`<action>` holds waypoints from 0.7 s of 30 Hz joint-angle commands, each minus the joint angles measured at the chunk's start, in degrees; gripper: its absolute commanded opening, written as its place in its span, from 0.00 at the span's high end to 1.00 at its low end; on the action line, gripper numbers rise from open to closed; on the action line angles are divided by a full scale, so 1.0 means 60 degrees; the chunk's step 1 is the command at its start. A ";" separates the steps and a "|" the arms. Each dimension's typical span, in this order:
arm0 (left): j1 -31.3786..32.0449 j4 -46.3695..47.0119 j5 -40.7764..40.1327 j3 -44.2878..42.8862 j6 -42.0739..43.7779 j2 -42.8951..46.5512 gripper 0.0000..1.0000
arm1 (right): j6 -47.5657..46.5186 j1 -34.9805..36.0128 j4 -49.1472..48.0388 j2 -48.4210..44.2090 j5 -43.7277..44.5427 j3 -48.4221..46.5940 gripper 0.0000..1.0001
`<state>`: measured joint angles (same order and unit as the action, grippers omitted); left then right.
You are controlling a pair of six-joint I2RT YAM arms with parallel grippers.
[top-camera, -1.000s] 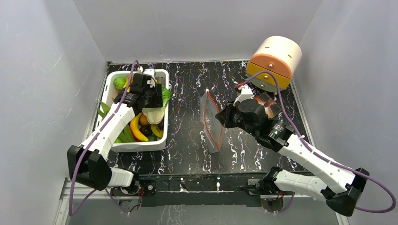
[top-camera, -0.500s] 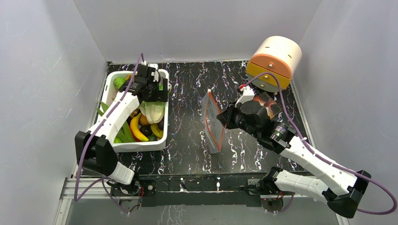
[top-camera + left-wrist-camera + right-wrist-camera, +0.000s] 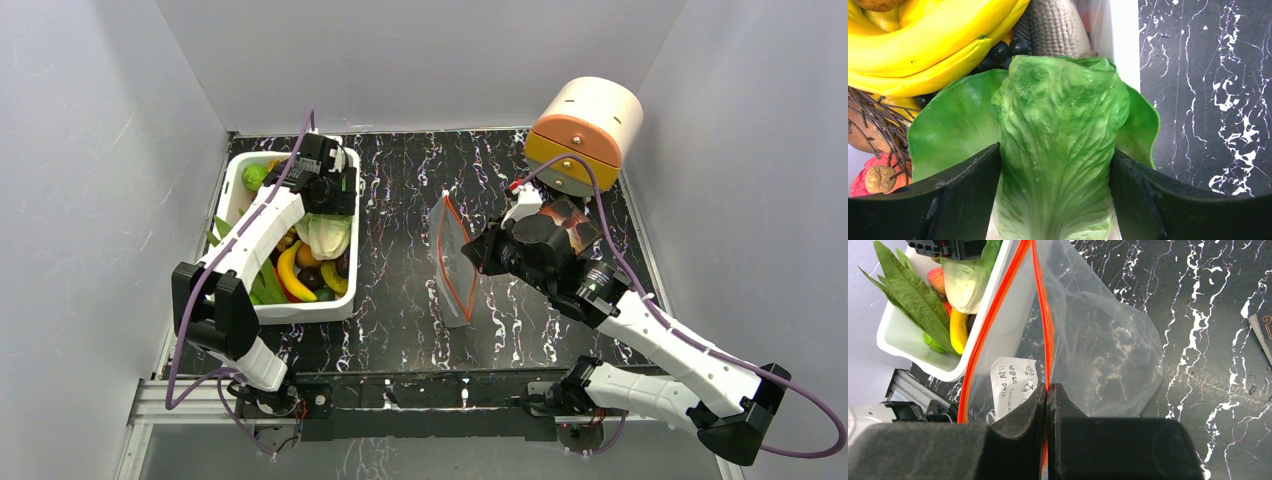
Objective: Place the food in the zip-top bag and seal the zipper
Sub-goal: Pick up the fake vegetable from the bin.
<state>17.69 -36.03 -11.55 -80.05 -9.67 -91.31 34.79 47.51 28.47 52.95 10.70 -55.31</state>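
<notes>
Left fingers (image 3: 960, 197) are seen apart, one on each side of the lettuce (image 3: 1058, 125), both inner faces against the middle leaf. Whether it is squeezed yet cannot be told. The lettuce is judged light and rubbery, with outer leaves likely to fold. The thick ribbed middle, where the fingers stand, is the best place to take hold. It lies at the inner wall of the white tub (image 3: 290, 312), with the bananas (image 3: 923, 45) and the other food packed beside it at the left of the desk (image 3: 400, 200).

Right fingers (image 3: 1018, 440) are pressed together on one lip of the zip-top bag (image 3: 1098, 340), right at the zipper (image 3: 993, 315). The bag is held up on edge at mid-desk, with its mouth gaping upward and no food inside. The film is judged thin, slick and floppy. The zipper strip is the only stiffer part, so the hold is best kept there.

On the bag's white label (image 3: 1010, 377) "DATE" can be read, the rest being too small. The print on the dark packet (image 3: 1263, 330) is not readable.
</notes>
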 commanded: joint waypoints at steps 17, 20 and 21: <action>-0.0078 -0.0515 0.0465 0.0579 -0.0141 0.0814 0.78 | 0.0240 -0.0026 -0.0692 -0.0067 -0.0040 -0.0023 1.00; -0.0070 -0.0476 0.0612 0.0500 -0.0150 0.1061 0.89 | 0.0273 -0.0022 -0.0681 -0.0037 -0.0004 -0.0055 1.00; -0.0070 -0.0470 0.0635 0.0483 -0.0157 0.1149 0.92 | 0.0281 -0.0031 -0.0685 -0.0029 0.0029 -0.0054 1.00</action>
<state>17.21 -36.16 -10.26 -77.45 -10.50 -88.44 35.73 47.51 28.16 52.97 10.17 -55.31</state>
